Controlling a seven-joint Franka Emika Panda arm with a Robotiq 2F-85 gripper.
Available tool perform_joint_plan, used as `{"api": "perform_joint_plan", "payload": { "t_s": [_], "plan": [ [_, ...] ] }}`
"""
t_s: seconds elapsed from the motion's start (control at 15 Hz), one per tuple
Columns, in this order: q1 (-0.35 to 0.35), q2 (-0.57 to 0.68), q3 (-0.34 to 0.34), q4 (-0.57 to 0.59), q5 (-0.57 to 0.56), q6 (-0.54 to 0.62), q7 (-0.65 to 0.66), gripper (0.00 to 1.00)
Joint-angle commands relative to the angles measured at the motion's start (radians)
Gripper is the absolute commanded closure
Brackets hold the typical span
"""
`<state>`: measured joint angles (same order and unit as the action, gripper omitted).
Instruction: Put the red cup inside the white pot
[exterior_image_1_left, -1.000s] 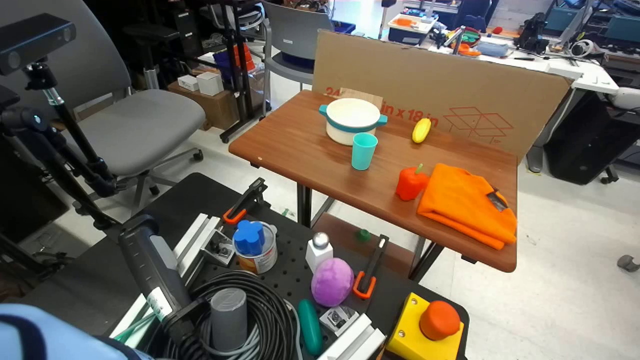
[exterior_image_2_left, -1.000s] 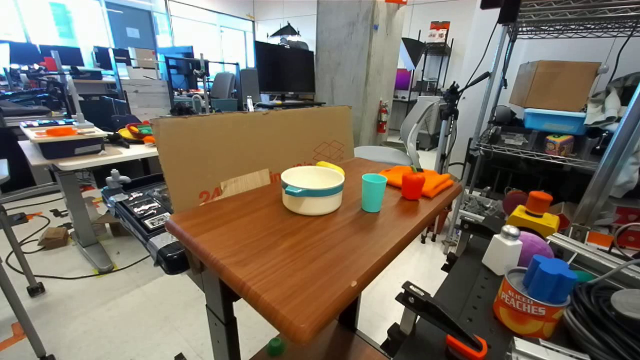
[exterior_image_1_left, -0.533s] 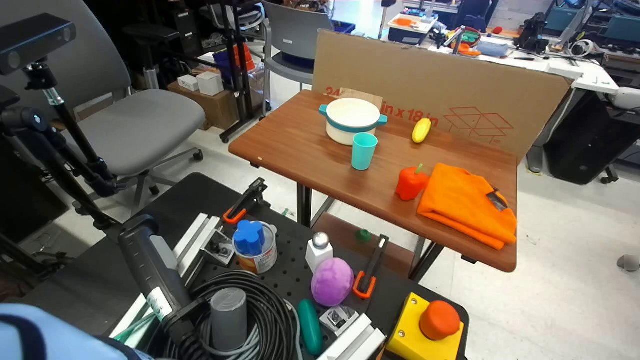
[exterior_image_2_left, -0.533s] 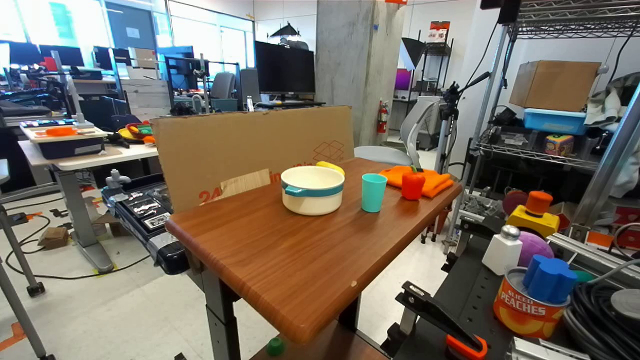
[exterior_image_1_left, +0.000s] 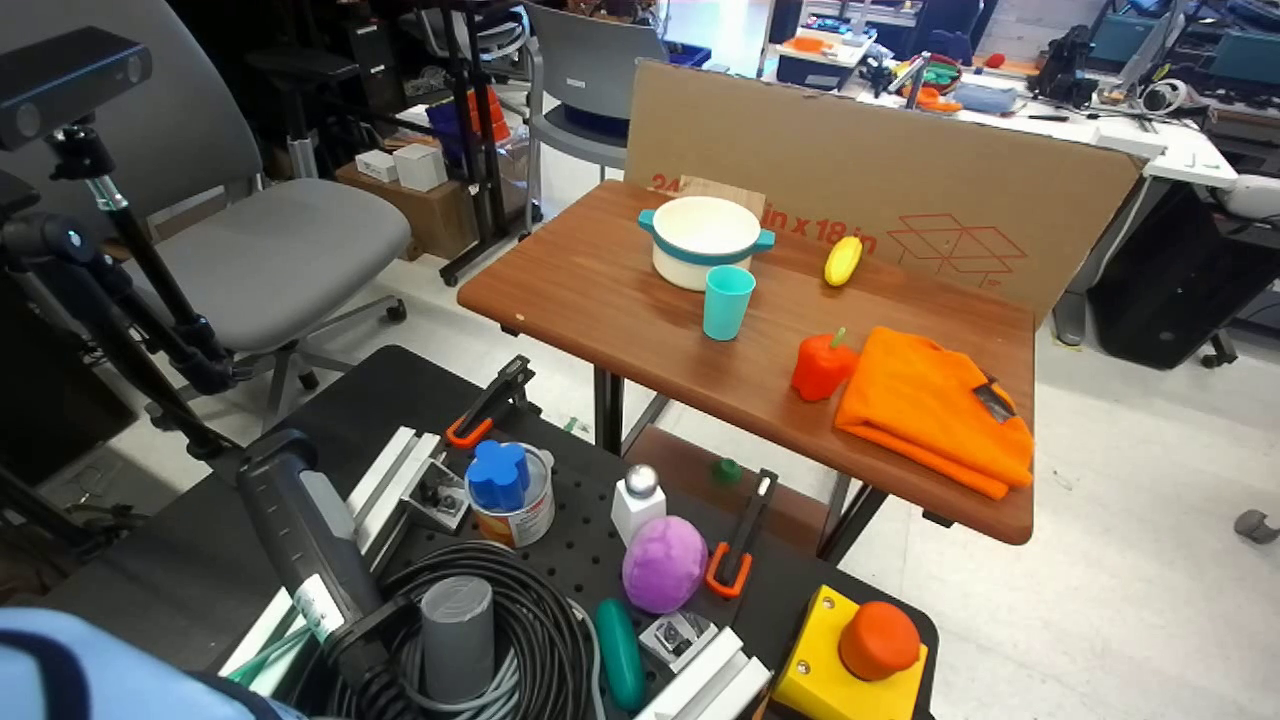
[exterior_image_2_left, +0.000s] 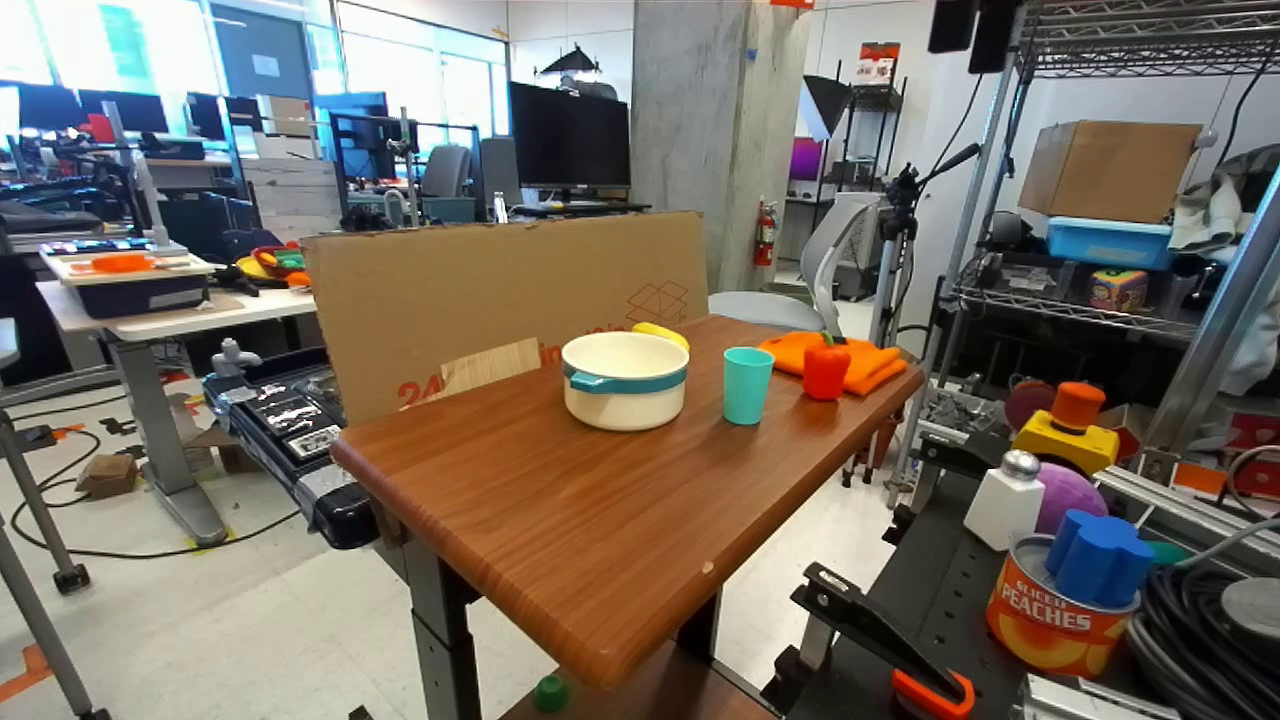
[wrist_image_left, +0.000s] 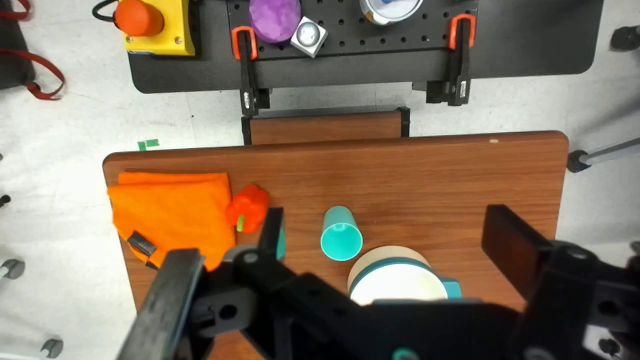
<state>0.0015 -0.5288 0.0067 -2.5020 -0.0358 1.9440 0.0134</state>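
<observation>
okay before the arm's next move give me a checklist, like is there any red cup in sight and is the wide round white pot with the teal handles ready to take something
1. Red cup in sight: not ok; none shows, only a red-orange bell pepper with a green stem.
2. Wide, round white pot with teal handles uncovered: ok; no lid on it, nothing seen inside.
3. Black robot hand open and empty: ok; wide open in the wrist view, nothing held.
4. Smooth, tapered teal cup apart from the pot: ok; a gap shows in an exterior view.
5. Bell pepper clear of the folded orange cloth: cannot tell; they sit close together.
</observation>
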Motion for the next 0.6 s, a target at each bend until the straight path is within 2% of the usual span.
{"api": "perform_joint_plan", "payload": {
  "t_s": [0.0, 0.27, 0.53],
  "plan": [
    [-0.029, 0.136, -0.011, 0.079, -0.015, 0.078, 0.027, 0.00],
    [-0.064, 0.306, -0.038, 0.168, -0.009, 0.166, 0.045, 0.00],
    [-0.081, 0.482, -0.069, 0.270, -0.010, 0.193, 0.030, 0.00]
  ]
}}
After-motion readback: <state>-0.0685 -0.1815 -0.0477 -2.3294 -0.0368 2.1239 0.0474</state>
